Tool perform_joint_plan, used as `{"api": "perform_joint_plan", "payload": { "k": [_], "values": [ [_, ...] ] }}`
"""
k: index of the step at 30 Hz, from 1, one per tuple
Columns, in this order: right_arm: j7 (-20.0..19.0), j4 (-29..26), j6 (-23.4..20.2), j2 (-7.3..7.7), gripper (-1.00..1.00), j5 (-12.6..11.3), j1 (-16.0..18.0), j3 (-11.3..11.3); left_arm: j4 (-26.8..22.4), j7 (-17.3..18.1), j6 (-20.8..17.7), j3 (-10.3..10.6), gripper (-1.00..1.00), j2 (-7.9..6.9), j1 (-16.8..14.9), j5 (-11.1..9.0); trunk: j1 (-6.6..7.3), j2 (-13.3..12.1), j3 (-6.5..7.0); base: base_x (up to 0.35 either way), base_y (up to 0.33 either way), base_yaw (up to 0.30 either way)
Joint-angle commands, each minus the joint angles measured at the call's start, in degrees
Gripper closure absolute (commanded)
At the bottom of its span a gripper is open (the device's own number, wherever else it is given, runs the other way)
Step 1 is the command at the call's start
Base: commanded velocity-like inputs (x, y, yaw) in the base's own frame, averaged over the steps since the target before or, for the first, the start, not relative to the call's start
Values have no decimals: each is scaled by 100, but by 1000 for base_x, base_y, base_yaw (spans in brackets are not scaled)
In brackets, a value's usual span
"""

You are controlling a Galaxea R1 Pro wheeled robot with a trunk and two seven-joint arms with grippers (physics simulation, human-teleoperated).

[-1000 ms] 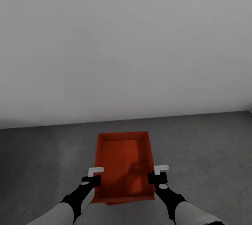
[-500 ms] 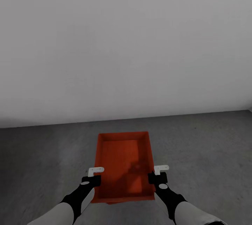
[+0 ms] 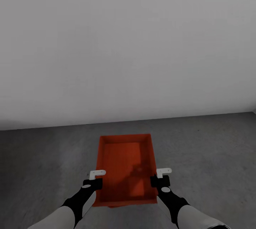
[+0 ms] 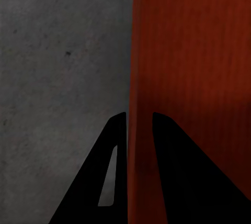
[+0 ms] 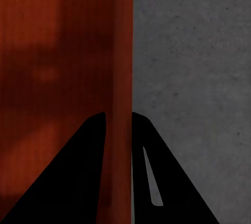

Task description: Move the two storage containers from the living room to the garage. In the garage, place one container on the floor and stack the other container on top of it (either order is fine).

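Nearest the robot, two light grey forearms with black wrists are stretched forward and slightly inward, one at each long side of a red-orange rectangular thin-walled storage container (image 3: 125, 166). The left gripper (image 4: 139, 122) is set astride that box's left wall, one finger outside and one inside, the two drawn in close so that the thin wall is pinched between them. The right gripper (image 5: 117, 116) is matched on the opposite wall in the same near-closed clamp. A grip on both walls at once is judged to keep the shallow box level and square while it is carried low.

Under the box's near edge a thin strip of a second red-orange container (image 3: 119, 206) is seen, so the held one is judged to be resting on, or just over, its twin as the stacking step demands; contact cannot be confirmed.

Around the boxes lies the rough dark grey concrete floor (image 3: 206, 150) of the garage. Beyond it the plain white-grey wall (image 3: 128, 43) is met.
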State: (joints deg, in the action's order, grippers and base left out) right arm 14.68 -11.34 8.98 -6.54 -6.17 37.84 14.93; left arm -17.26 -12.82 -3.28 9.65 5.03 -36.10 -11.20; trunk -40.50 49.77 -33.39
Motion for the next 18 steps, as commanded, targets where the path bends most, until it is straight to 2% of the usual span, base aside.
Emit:
{"api": "perform_joint_plan", "payload": {
  "k": [1, 8, 18],
  "values": [
    [146, 17, 43, 4, 100, -500, 4, -245, -31, -238, 372, -261, 100, -205, -2, 65, -1, 4, -5, 0, 0, 0],
    [156, 19, 42, 4, 100, -500, 4, -245, -32, -238, 372, -261, 100, -204, -2, 65, -1, 4, -5, 0, 0, 26],
    [158, 19, 34, 4, 100, -497, 4, -245, -22, -238, 372, -269, 100, -210, -2, 65, -1, 4, -5, 0, 0, 229]
  ]
}}
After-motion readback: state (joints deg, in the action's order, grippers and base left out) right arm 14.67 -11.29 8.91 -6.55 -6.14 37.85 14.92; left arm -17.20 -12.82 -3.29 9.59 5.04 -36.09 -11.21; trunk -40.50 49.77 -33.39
